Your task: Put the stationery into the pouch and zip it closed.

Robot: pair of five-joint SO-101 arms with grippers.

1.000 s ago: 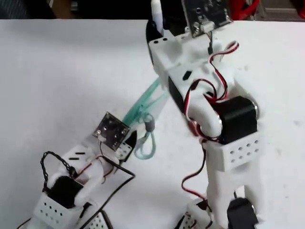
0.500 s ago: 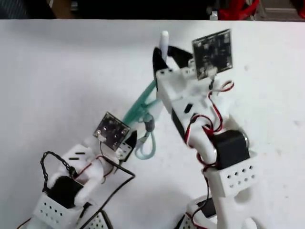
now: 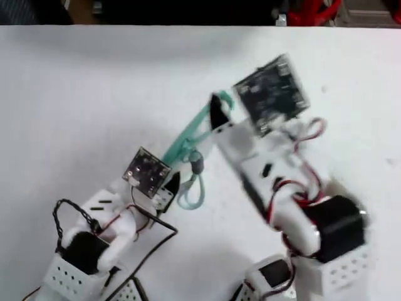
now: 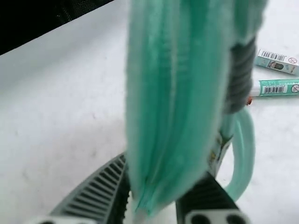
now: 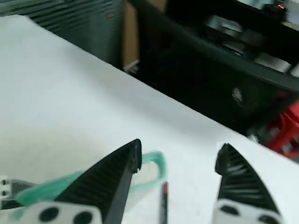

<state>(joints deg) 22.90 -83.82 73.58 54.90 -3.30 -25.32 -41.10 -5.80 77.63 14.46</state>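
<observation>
**Pouch pinned for loading**

My left gripper is clamped on the pouch, I'd say to steady it between the arms. Right gripper hangs spread wide and empty over its far end. A pen-like tube and a small box lie beside the pouch.

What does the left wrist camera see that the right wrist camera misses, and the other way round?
Left wrist view alone: the left gripper shut on the green pouch, the grey zipper pull, and a labelled pen-like tube and a small labelled box lying on the white table. Right wrist view alone: the right gripper, open and holding nothing, with a thin red-tipped stick, perhaps a pen, seen between its fingers. Both: the green pouch and the white table.
</observation>
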